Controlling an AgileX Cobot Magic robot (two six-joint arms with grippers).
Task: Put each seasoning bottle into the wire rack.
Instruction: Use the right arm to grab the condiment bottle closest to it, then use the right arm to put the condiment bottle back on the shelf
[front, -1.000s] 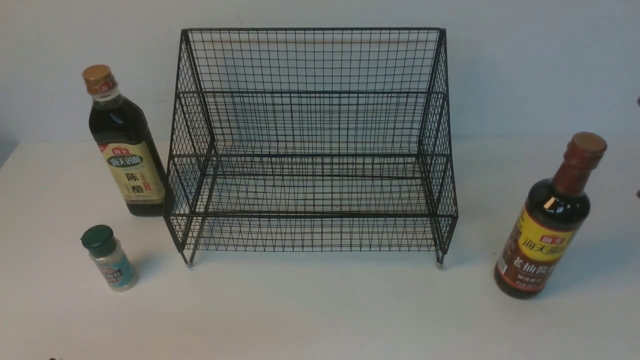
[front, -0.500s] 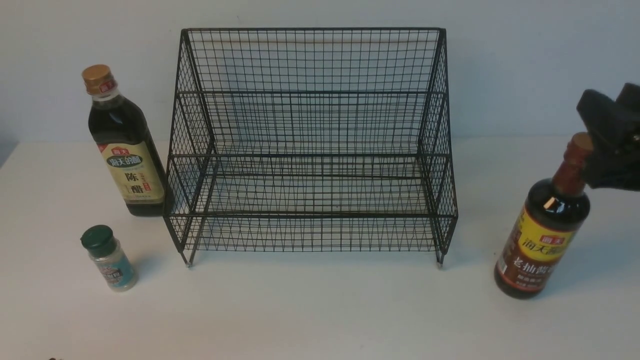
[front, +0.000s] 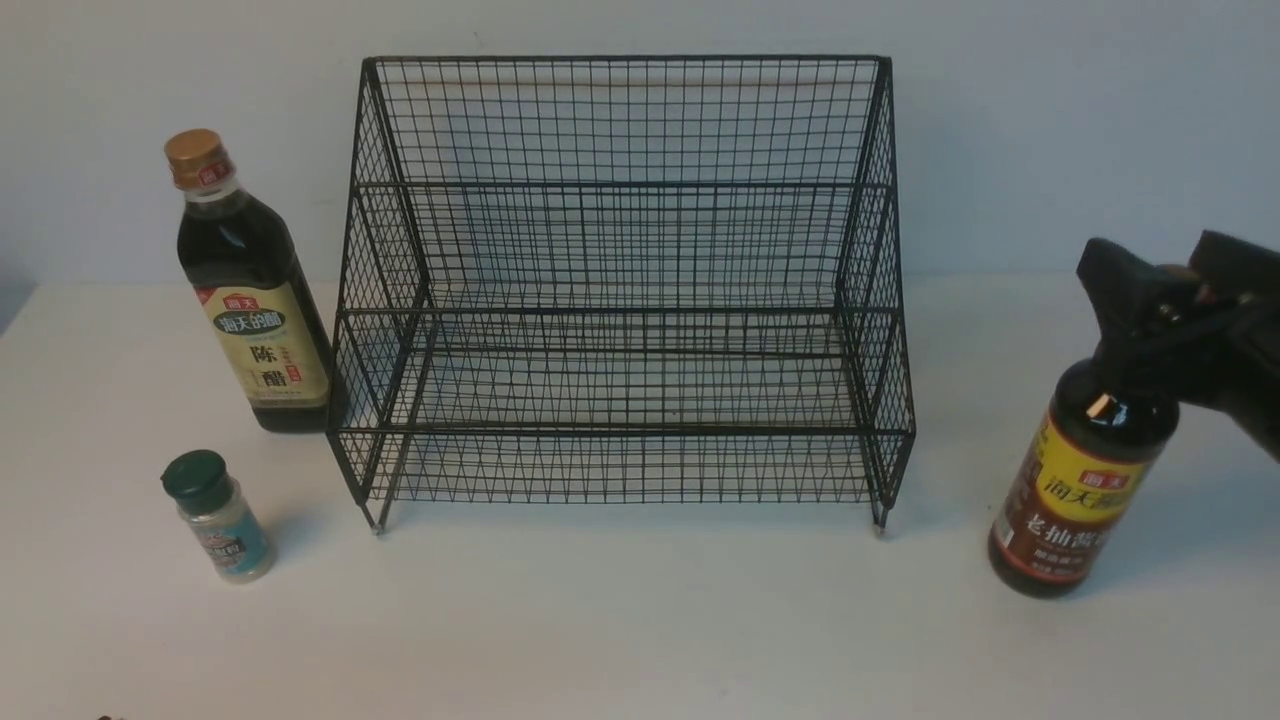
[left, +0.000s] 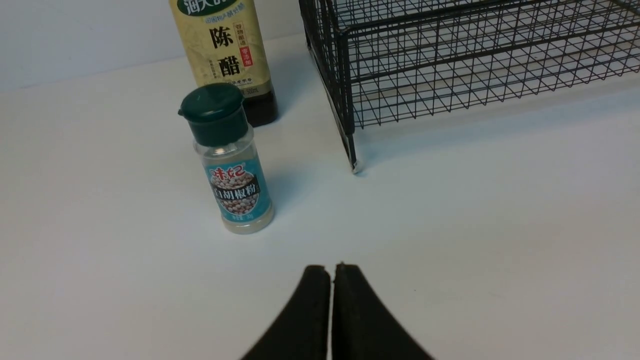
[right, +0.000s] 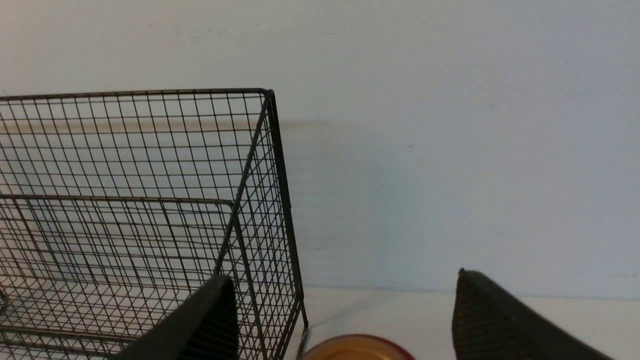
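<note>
1. White tabletop (front: 640, 620) against a pale wall (front: 1050, 120) carries everything. A large black wire-mesh two-tier rack (front: 620, 312) stands at the centre back, and both tiers are bare.
2. All three bottles stand upright on the tabletop, outside the rack:
   - The tall dark bottle with gold cap and cream label (front: 262, 340) is just beside the rack's left side.
   - The small clear shaker with green cap (front: 222, 525) stands nearer the robot, to the front of that bottle.
   - The tall dark bottle with brown neck and yellow-red label (front: 1085, 490) stands well apart to the rack's right.
3. The right jaws are spread wide at that bottle's top. In the front view they straddle its neck. In the right wrist view its brown cap (right: 356, 348) lies between them, with clear gaps on both sides, so nothing is gripped.
4. The left jaws are pressed together, holding nothing. They hang over bare tabletop with the shaker near in front.
5. The step in hand looks like the reach for the first bottle, since no placement is done yet.
6. The next move probably calls for three things:
   - Settle the right jaws squarely about the neck and close firmly.
   - Lift straight up so the tall bottle does not tip.
   - Carry it left over the rack's front rail and set it down on a tier.
</note>
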